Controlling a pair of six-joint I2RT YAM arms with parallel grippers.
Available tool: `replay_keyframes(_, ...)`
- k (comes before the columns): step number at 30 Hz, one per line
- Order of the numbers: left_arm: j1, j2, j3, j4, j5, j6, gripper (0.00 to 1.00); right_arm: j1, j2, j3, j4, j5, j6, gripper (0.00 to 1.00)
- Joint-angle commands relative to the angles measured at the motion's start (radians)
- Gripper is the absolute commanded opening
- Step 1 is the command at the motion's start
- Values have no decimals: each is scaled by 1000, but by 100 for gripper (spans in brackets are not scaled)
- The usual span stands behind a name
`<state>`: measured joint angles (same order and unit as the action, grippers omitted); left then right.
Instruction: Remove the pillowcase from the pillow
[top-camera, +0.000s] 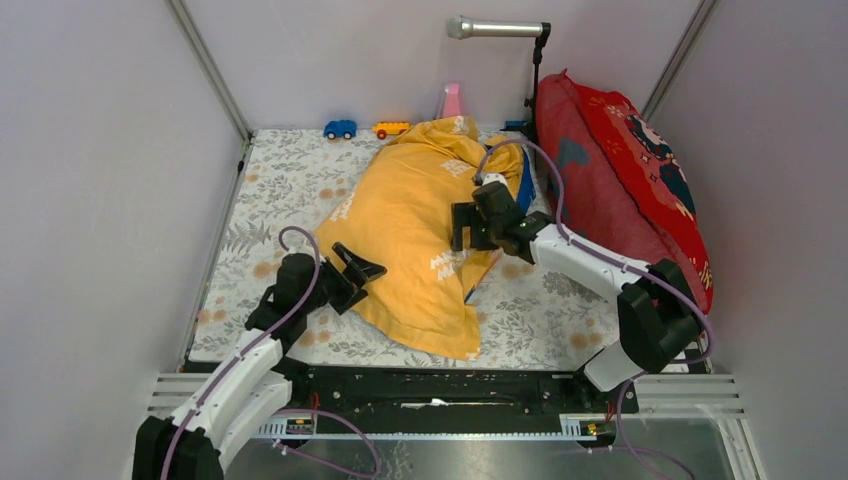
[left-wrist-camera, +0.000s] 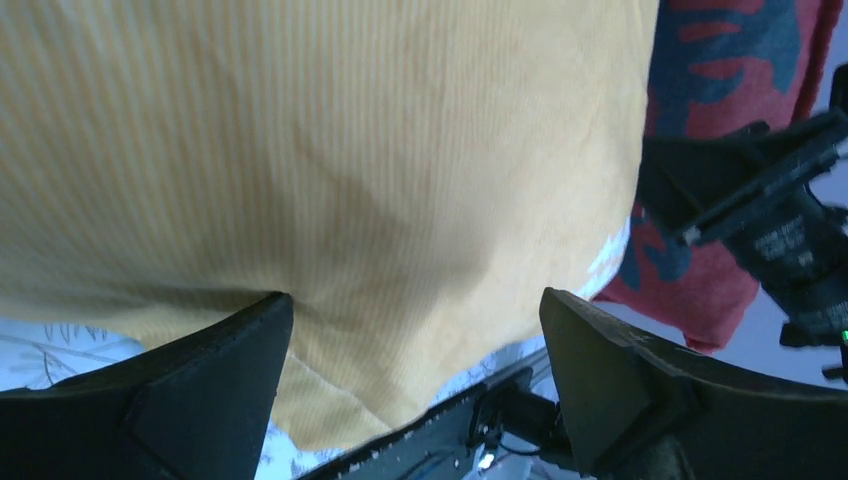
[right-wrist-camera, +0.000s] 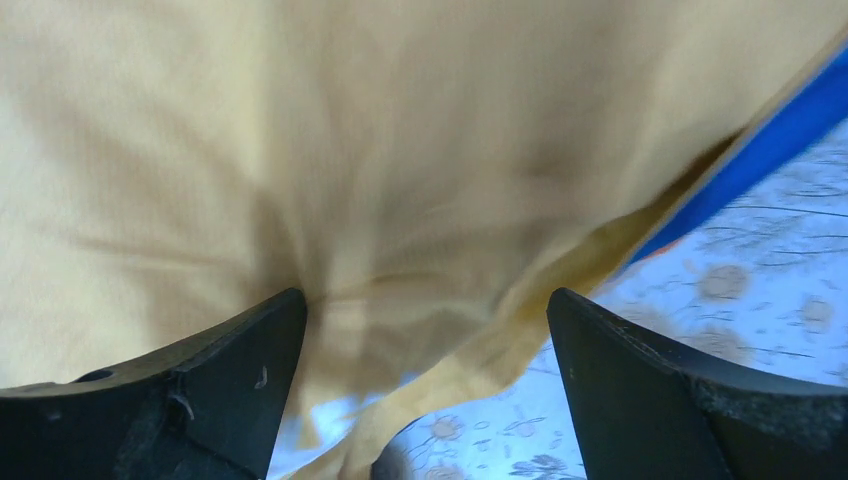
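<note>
The orange-yellow pillowcase (top-camera: 412, 225) with white lettering lies diagonally across the floral mat, bulging over the pillow, which is hidden inside it. A blue strip shows at its right edge (top-camera: 524, 185). My left gripper (top-camera: 352, 275) is open at the pillowcase's left edge; its fingers straddle the fabric (left-wrist-camera: 330, 180) without closing. My right gripper (top-camera: 462, 228) is open at the pillowcase's right side, over loose folds (right-wrist-camera: 400, 170), with the blue strip (right-wrist-camera: 790, 130) to the right.
A red patterned cushion (top-camera: 625, 180) leans against the right wall. A blue toy car (top-camera: 340, 129), an orange toy (top-camera: 391, 128) and a pink object (top-camera: 452, 100) sit at the back. A microphone (top-camera: 495, 29) hangs on a stand. The floral mat (top-camera: 270, 190) shows on the left.
</note>
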<state>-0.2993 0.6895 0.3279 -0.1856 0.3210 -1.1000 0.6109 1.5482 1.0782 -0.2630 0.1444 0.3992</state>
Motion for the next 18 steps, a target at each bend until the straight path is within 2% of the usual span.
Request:
replay_keyframes(1, 1, 131, -24, 252, -117, 43, 99, 128, -51, -36, 81, -154, 8, 98)
replay_keyframes(6, 83, 374, 36, 405, -240, 103, 99, 308, -128, -48, 191, -255, 28, 99)
replay_keyframes(9, 132, 510, 96, 496, -299, 110, 99, 324, -241, -55, 185, -254, 12, 100)
replay_keyframes(11, 152, 602, 176, 504, -367, 141, 99, 323, -323, -53, 121, -179, -17, 100)
replay_keyframes(15, 190, 782, 417, 405, -442, 218, 99, 322, -432, -40, -34, 85, -54, 99)
replay_keyframes(18, 213, 820, 533, 309, -441, 265, 99, 309, -456, -46, -95, 226, -29, 99)
